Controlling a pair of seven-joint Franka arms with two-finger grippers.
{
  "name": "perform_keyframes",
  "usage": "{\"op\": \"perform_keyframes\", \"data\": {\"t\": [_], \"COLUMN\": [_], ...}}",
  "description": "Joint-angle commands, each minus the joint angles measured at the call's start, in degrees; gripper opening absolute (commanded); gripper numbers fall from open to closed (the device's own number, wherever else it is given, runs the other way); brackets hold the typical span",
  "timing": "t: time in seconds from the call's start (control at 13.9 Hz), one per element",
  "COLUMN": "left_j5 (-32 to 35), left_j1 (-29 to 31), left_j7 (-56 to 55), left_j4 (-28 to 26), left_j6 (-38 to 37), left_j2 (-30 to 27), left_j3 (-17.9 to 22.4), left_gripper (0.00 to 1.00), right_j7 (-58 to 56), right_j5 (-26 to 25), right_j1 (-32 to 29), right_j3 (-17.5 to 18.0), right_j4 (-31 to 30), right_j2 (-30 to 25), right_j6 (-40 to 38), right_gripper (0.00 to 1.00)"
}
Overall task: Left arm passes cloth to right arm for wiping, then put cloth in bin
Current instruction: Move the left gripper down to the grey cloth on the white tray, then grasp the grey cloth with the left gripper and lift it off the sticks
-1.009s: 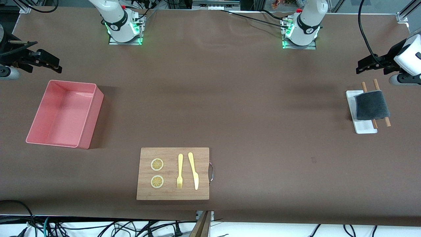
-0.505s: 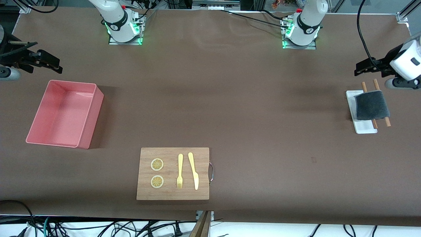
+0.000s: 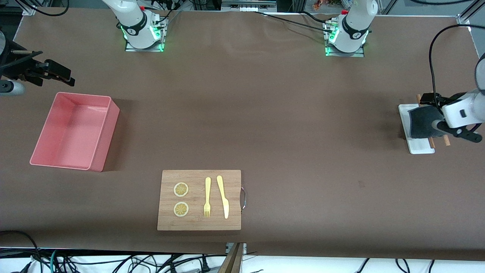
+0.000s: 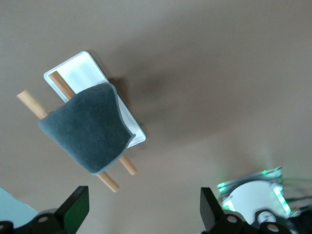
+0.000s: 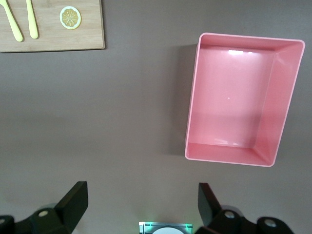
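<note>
- Cloth (image 3: 423,122): a small dark grey piece of soft, fuzzy fabric with a lighter stitched hem, draped over two brown wooden sticks (image 4: 36,105) that lie across a white tray (image 3: 420,147) at the left arm's end of the table. In the left wrist view the cloth (image 4: 87,129) sags between the sticks and covers part of the tray (image 4: 83,68).
- Left gripper (image 3: 427,99): over the cloth and tray, jaws spread wide with nothing between them; in its wrist view the two dark fingers (image 4: 74,207) stand well apart.
- Right gripper (image 3: 60,74): waits over bare table at the right arm's end, just beside the bin, jaws wide open and empty.
- Bin (image 3: 75,131): a salmon-pink rectangular tub with plain walls, nothing visible inside; the right wrist view shows the bin (image 5: 242,100) from above.
- Wooden cutting board (image 3: 199,200): nearer the front camera, bearing two lemon slices (image 3: 181,189), a yellow fork (image 3: 207,197) and a yellow knife (image 3: 223,196).
- Change from one second earlier: the left gripper has moved from table farther from the camera to over the cloth; the right gripper has barely shifted; cloth, bin and board are unmoved.
</note>
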Motion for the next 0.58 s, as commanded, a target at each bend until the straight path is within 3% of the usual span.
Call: {"op": "perform_keyframes", "data": {"t": [0.0, 0.22, 0.5], "left_j5": [2.6, 2.6, 2.5], "left_j1": [2.9, 3.7, 5.5], "left_j7": [13.2, 28.3, 39.1], "left_j4": [5.6, 8.5, 8.6], "left_j6": [0.2, 6.1, 12.6], "left_j2": [7.9, 13.4, 16.4], "left_j3": [-0.4, -0.4, -0.4], "left_gripper": [1.0, 1.0, 1.0], "right_j7": [-0.7, -0.8, -0.9], "right_j5": [0.9, 1.0, 0.9], "right_j1": [-0.1, -0.1, 0.1], "right_j3": [0.2, 0.2, 0.3], "right_j4": [1.3, 1.0, 1.0], "right_j2": [3.4, 3.6, 4.0], "right_j6": [-1.2, -1.2, -1.6], "right_gripper": [1.0, 1.0, 1.0]}}
